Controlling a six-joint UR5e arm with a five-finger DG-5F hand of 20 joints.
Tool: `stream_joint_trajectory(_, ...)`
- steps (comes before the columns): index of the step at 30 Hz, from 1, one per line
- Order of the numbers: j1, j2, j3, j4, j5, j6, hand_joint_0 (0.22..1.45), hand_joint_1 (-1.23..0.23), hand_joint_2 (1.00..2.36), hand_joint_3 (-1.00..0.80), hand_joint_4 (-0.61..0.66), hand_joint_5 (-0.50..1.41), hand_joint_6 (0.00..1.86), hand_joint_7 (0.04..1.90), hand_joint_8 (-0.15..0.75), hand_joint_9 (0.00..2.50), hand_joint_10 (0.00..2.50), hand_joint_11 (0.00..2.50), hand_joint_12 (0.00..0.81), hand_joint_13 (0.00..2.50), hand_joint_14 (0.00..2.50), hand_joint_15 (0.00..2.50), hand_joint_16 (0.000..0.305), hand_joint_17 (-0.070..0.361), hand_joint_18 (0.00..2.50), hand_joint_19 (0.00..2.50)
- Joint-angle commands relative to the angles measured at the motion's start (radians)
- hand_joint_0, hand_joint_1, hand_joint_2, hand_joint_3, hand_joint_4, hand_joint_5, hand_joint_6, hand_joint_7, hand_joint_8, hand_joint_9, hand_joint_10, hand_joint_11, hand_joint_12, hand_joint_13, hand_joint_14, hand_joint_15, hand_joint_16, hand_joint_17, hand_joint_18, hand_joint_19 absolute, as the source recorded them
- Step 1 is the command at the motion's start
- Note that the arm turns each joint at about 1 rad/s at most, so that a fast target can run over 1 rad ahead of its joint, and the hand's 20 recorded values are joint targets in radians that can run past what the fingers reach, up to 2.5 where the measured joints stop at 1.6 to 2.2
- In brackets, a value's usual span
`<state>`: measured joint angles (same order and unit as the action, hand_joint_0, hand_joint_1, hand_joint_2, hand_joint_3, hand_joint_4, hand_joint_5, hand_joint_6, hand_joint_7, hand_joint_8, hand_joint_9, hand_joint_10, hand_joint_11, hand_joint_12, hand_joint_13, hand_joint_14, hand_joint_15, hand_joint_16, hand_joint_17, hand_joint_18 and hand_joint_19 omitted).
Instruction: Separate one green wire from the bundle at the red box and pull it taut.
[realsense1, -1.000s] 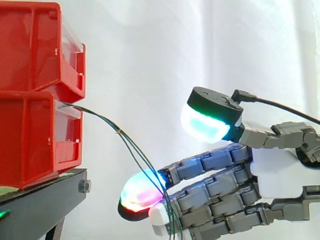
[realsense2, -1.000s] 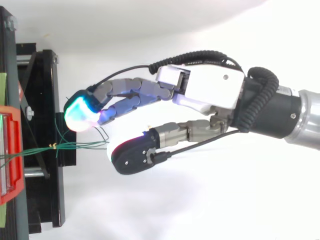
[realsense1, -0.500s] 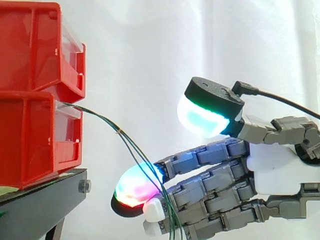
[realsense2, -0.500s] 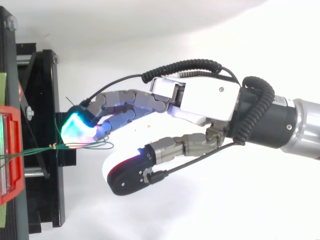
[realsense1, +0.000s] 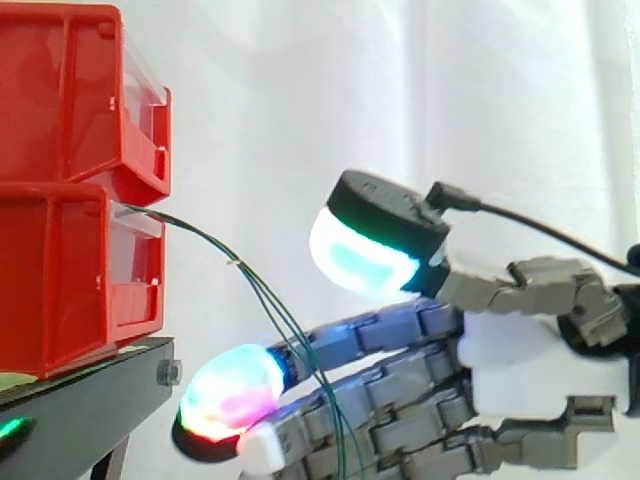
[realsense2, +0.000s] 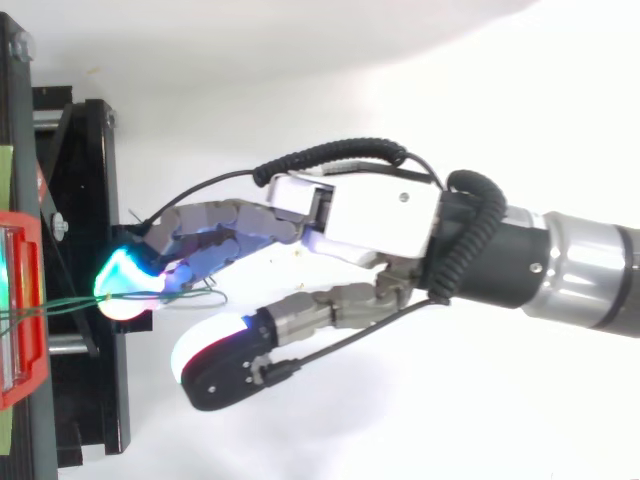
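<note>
We see the hand (realsense1: 525, 355) unclenched, fingers (realsense1: 385, 335) stretched toward the black stand's (realsense1: 90, 395) front edge and thumb spread above, gripping nothing, while the green wires (realsense1: 262, 290) slope from the lower red bin's (realsense1: 60, 280) front rim down across those fingers, palmward.

No text, number, label or sign can be read anywhere. The red bins (realsense1: 60, 100), the black stand (realsense1: 90, 395) and the hand (realsense2: 370, 215) carry no legible marks in either the side or the top view.
</note>
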<state>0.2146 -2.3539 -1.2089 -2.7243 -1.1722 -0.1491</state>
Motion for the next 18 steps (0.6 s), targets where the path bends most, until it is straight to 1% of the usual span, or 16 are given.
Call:
stream_joint_trajectory(1,-0.003,-0.028,0.049,-0.041,-0.021,0.046,0.53,-0.57,1.01,-0.44,0.25,-0.14,0.5,0.84,0.227,0.68,0.01,0.24,0.301,0.46,0.01,0.18,0.046,0.104,0.36,0.28)
stream_joint_trajectory(5,-0.004,-0.028,0.074,-0.084,-0.026,0.049,0.53,-0.56,1.01,-0.43,0.26,-0.13,0.5,0.86,0.228,0.69,0.01,0.25,0.304,0.49,0.01,0.19,0.046,0.103,0.37,0.3)
stream_joint_trajectory(6,-0.008,-0.028,0.08,-0.101,-0.027,0.049,0.54,-0.56,1.01,-0.43,0.26,-0.13,0.5,0.86,0.227,0.7,0.01,0.24,0.305,0.49,0.01,0.2,0.046,0.103,0.37,0.3)
stream_joint_trajectory(9,-0.011,-0.028,0.089,-0.118,-0.027,0.06,0.54,-0.56,1.01,-0.43,0.25,-0.13,0.5,0.89,0.226,0.7,0.01,0.25,0.304,0.49,0.01,0.2,0.046,0.103,0.38,0.31)
stream_joint_trajectory(16,-0.012,-0.027,0.091,-0.117,-0.027,0.078,0.54,-0.56,1.01,-0.43,0.26,-0.12,0.5,0.92,0.226,0.71,0.01,0.26,0.303,0.5,0.01,0.22,0.046,0.103,0.4,0.32)
stream_joint_trajectory(18,-0.017,-0.027,0.098,-0.118,-0.03,0.086,0.54,-0.56,1.01,-0.43,0.26,-0.12,0.5,0.94,0.226,0.72,0.01,0.26,0.302,0.51,0.01,0.22,0.046,0.103,0.4,0.32)
